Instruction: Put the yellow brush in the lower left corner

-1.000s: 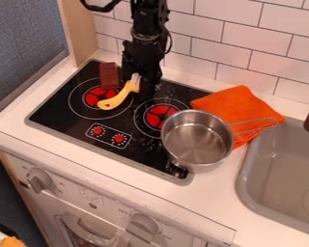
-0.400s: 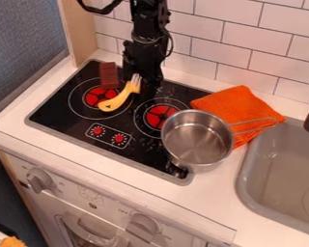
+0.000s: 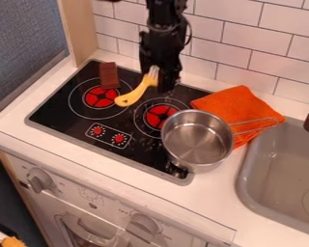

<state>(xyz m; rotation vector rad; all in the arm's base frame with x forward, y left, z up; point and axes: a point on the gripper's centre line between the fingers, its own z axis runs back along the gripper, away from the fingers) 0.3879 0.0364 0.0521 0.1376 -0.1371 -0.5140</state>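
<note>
The black gripper [image 3: 158,81] hangs over the back of the black stove top [image 3: 73,108], right of its middle, and is shut on the yellow brush. The yellow brush [image 3: 137,92] has its pale bristle end up against the gripper, while its rounded handle end points down and left, between the two red burners. Whether the handle touches the glass I cannot tell. At the stove's lower left corner lies dark glass inside a grey rim, left of the printed red knobs.
A brown chocolate-like bar [image 3: 108,75] lies at the stove's back left. A metal pot [image 3: 197,137] stands on the right front part, its handle over an orange cloth [image 3: 231,108]. The grey sink [image 3: 279,169] is at the right; a tiled wall [image 3: 241,38] rises behind.
The gripper has moved right and slightly up in the view, and the yellow brush has moved along with it. The pot, cloth and brown bar are where they were.
</note>
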